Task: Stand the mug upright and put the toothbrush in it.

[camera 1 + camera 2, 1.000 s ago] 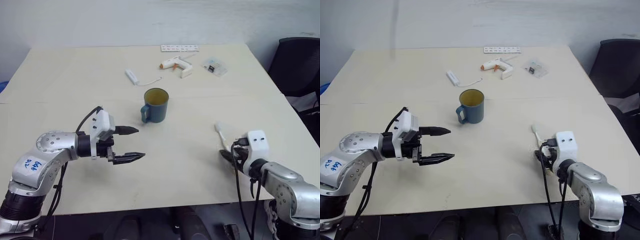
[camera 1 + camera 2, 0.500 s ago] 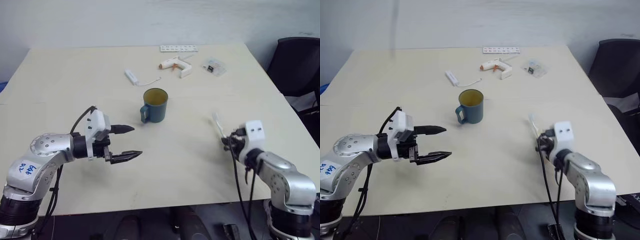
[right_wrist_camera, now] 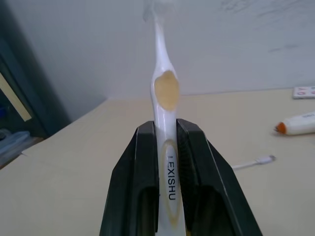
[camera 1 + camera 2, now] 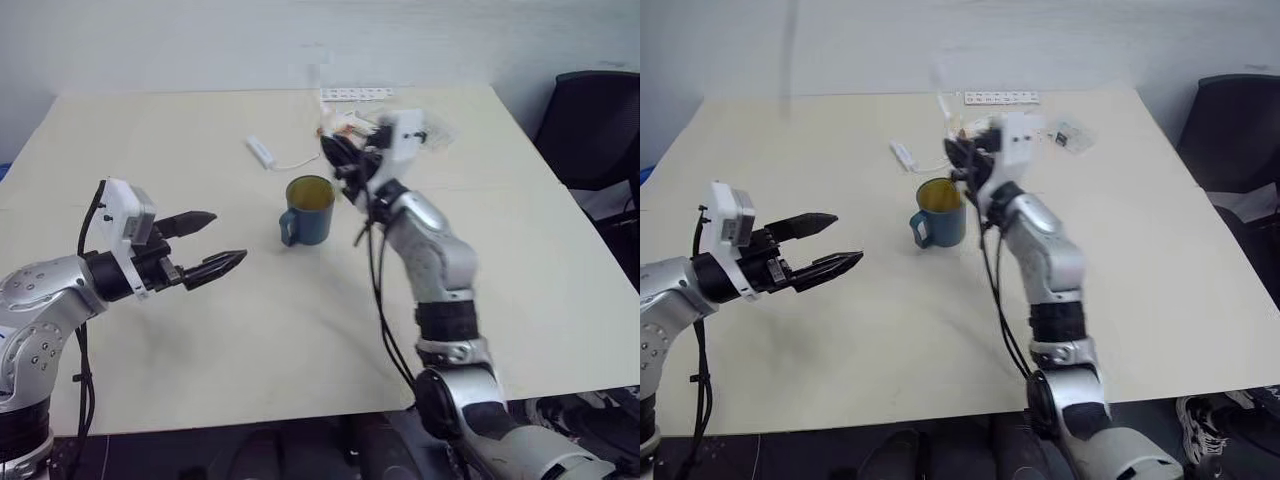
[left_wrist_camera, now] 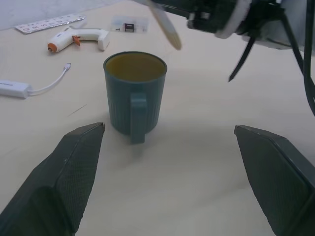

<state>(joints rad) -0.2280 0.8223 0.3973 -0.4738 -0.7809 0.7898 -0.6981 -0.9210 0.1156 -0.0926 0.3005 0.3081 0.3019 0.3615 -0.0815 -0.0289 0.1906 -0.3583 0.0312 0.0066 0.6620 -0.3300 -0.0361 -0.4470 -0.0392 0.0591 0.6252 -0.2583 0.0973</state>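
The mug (image 4: 309, 211) stands upright on the counter (image 4: 150, 130). The right hand (image 3: 167, 157), clamped on the toothbrush (image 3: 165, 93), is just above the mug. Left hand (image 4: 205, 245) is apart, near the mug. Insertion remains.

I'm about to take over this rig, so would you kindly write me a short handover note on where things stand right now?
Right gripper: shut on the toothbrush, held in the air above and just behind the mug.
Left gripper: open, empty, level, pointing toward the mug from its handle side, apart from it.
Mug: upright on the table, opening up, nothing inside.
Done: mug stood up, toothbrush picked up.
Left: lower the toothbrush into the mug and release.
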